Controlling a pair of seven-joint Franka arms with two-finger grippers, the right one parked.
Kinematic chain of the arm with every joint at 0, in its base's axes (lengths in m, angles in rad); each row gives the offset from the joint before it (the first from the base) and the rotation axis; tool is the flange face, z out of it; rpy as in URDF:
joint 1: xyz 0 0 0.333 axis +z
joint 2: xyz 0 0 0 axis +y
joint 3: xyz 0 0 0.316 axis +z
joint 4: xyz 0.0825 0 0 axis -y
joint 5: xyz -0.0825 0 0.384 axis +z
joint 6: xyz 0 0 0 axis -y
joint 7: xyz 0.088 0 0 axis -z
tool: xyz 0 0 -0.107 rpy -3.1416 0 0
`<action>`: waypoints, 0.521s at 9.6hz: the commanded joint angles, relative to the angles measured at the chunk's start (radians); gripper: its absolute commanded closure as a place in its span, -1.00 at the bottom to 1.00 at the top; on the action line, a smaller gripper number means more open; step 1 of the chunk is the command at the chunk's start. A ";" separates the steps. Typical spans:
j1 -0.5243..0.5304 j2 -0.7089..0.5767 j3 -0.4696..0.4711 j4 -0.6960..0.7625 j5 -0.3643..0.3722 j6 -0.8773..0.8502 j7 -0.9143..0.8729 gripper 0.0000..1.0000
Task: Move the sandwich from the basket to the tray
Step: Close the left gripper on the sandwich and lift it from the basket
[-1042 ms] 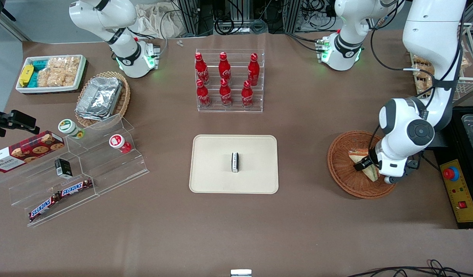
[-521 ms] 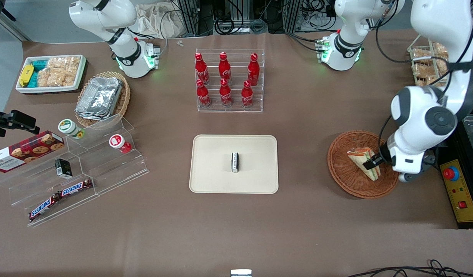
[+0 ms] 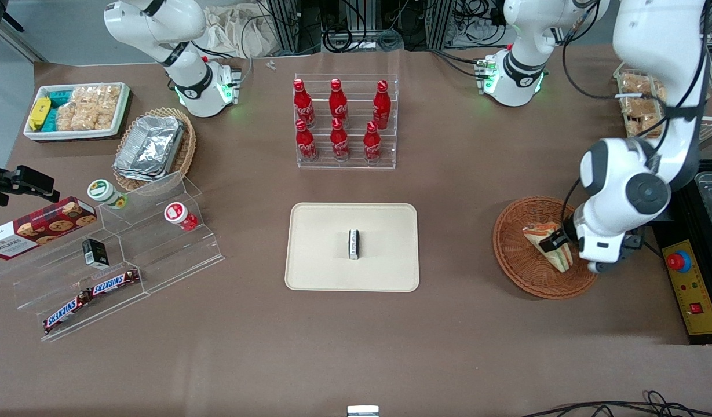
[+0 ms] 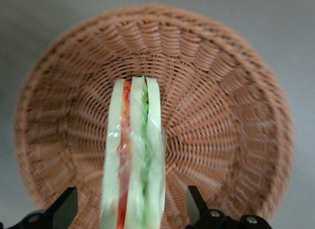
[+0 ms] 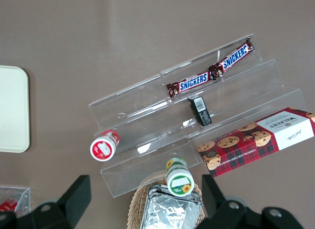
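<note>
The pincer (image 4: 132, 209) hangs over the basket (image 3: 515, 255), straddling the sandwich (image 4: 134, 160) in it; the tray (image 3: 315, 255) lies well apart.

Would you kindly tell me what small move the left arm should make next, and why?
Probably lower the open jaws around the sandwich. The gripper hangs open over the basket, its fingers apart on either side of the sandwich, which stands on edge between them and hasn't reached the tray.

Six red cola bottles (image 3: 337, 120) stand in the clear acrylic rack (image 3: 346, 157). Two Snickers bars (image 3: 89, 292) lie on the clear stepped acrylic shelf (image 3: 159, 255). Two round-lidded cups (image 3: 103, 191) are present. One small black-and-white packet (image 3: 353, 244) lies on one cream-beige rectangular tray (image 3: 315, 255). Two woven wicker baskets (image 3: 515, 255) are present.
</note>
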 commanded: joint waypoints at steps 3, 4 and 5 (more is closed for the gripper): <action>0.002 0.031 0.022 -0.009 0.009 0.064 -0.028 0.99; 0.002 0.010 0.022 -0.006 0.007 0.021 -0.020 1.00; 0.000 -0.044 0.016 0.002 0.007 -0.043 -0.008 1.00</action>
